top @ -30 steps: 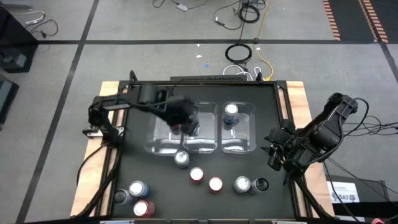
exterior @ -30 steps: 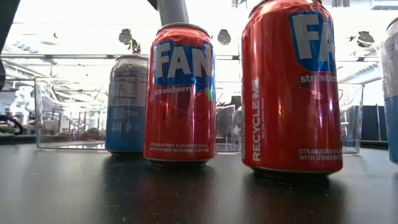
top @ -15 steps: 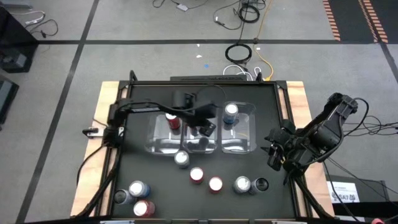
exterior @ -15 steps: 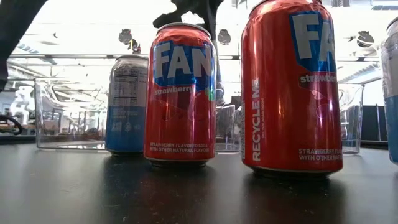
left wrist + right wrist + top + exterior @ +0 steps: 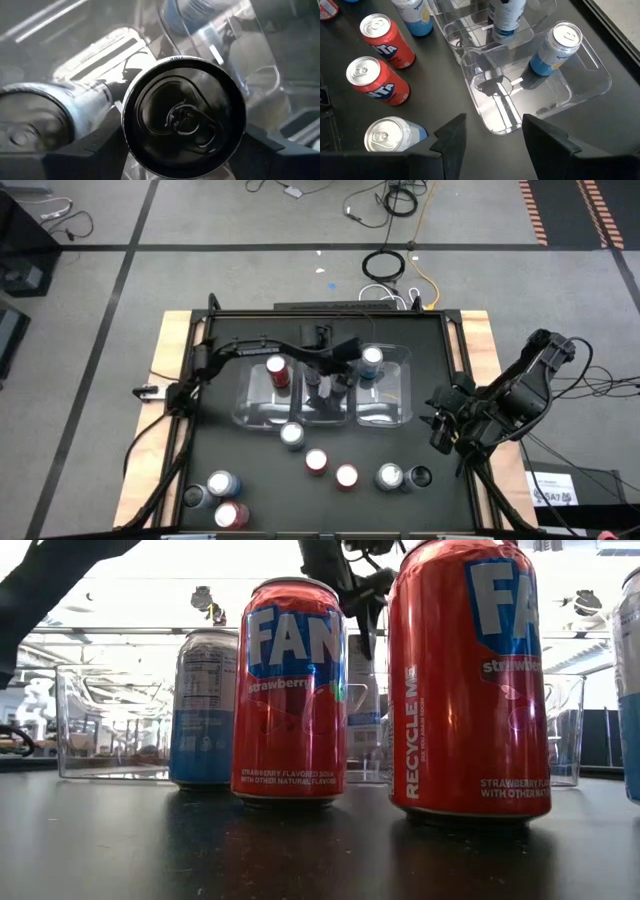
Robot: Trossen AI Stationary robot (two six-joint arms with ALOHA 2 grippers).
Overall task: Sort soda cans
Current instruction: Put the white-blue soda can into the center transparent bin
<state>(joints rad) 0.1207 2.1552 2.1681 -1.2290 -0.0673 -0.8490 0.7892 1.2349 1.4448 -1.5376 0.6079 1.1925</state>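
Three clear bins (image 5: pixel 262 416) stand side by side at the table's middle. A red can (image 5: pixel 277 370) stands in the left bin and a silver-blue can (image 5: pixel 371 360) in the right one. My left gripper (image 5: pixel 325 387) reaches from the left over the middle bin, shut on a pale silver-blue can (image 5: pixel 506 17) that hangs upright inside it; whether its base touches the floor is hidden. Loose soda cans stand nearer: silver (image 5: pixel 291 435), two red (image 5: pixel 316 461) (image 5: pixel 346 476), and silver (image 5: pixel 389 476). My right gripper (image 5: pixel 492 145) waits open at the table's right edge. My left gripper pinches the can's side wall just under the top rim (image 5: pixel 126 131) between its two fingers (image 5: pixel 92 150), one on each side. The fingers come from above, slanting down. The can stays upright, top up, inside the middle bin.
More cans stand at the near left: silver-blue (image 5: pixel 221 483), dark (image 5: pixel 195 496) and red (image 5: pixel 232 515). A dark can (image 5: pixel 420 476) stands near right. In the low view two red cans (image 5: pixel 290 690) (image 5: pixel 468 680) fill the foreground.
My left gripper has carried the can from above the left bin toward the table's right and down into the middle bin. The can stayed upright. The red can in the left bin, covered before by the gripper, now shows.
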